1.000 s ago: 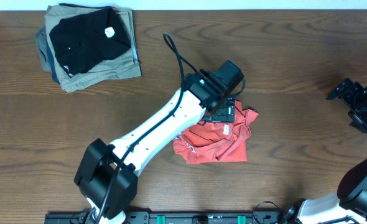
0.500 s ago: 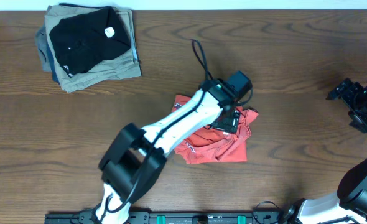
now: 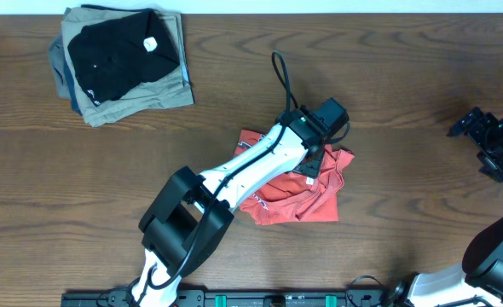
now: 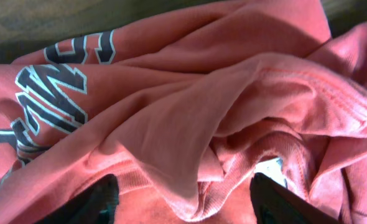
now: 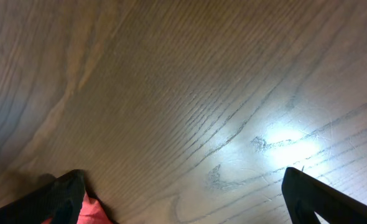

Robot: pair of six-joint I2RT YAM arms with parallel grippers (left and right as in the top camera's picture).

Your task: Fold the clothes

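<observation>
Left wrist: red-orange T-shirt (image 4: 171, 124) crumpled, soft bunched folds

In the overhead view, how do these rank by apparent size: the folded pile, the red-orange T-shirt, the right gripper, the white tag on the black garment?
1. folded pile
2. red-orange T-shirt, partly covered by the left arm
3. right gripper
4. white tag
</observation>
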